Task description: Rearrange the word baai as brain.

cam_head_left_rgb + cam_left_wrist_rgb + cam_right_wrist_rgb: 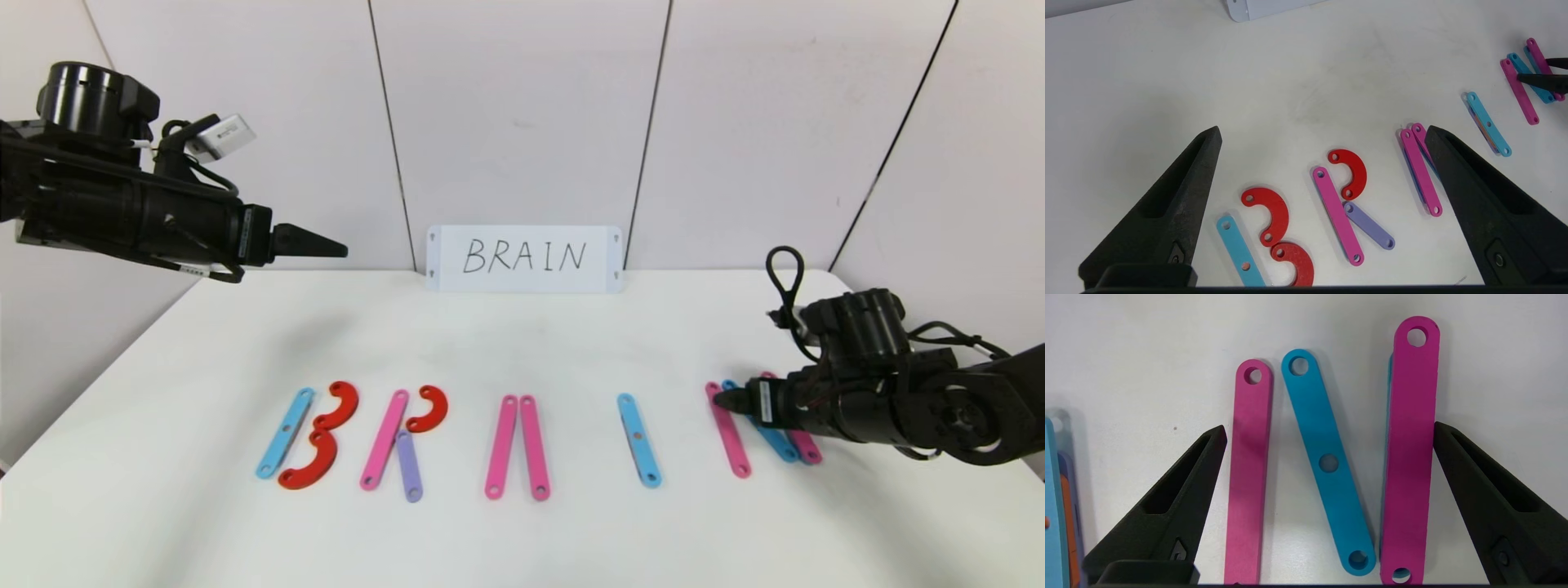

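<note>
The plastic letters lie in a row on the white table [522, 335]. B is a blue bar [285, 433] with two red curves [336, 406]. R is a pink bar [384, 439], a red curve [429, 408] and a purple bar [408, 467]. A is two pink bars [518, 447]; I is a blue bar [638, 439]. N is pink [1249, 469], blue [1327, 461] and pink [1412, 449] bars. My right gripper [1329, 428] is open, low over the N [728, 430], its fingers just outside the two pink bars. My left gripper [339, 245] is open and empty, raised at the far left.
The white card [525, 259] with handwritten BRAIN stands against the back wall. In the left wrist view the B [1265, 220] and R [1337, 214] lie below between the fingers, and the right gripper's fingers [1539, 79] show over the N.
</note>
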Controlling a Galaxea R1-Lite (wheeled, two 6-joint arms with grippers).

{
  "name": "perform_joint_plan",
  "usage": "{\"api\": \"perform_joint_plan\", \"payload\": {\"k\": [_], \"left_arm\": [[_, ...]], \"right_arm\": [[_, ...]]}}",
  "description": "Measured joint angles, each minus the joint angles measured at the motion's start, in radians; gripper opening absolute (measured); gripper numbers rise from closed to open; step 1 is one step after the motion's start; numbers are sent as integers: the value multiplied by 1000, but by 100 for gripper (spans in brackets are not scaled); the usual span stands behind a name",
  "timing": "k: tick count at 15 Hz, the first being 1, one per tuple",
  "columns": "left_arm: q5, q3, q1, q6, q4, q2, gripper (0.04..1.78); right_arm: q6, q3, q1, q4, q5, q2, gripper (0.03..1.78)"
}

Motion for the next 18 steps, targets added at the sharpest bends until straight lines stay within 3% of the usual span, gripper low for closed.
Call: {"api": "perform_joint_plan", "payload": {"k": [7, 12, 18], "left_arm": [[3, 2, 0, -2, -1, -1, 174], [13, 22, 0, 0, -2, -30, 174], [40, 246, 5, 15, -53, -203, 174]], "right_arm": [[-22, -19, -10, 1, -26, -19, 174], [-98, -48, -31, 4, -28, -122, 174], [-124, 7, -46, 19, -23, -337, 174]]}}
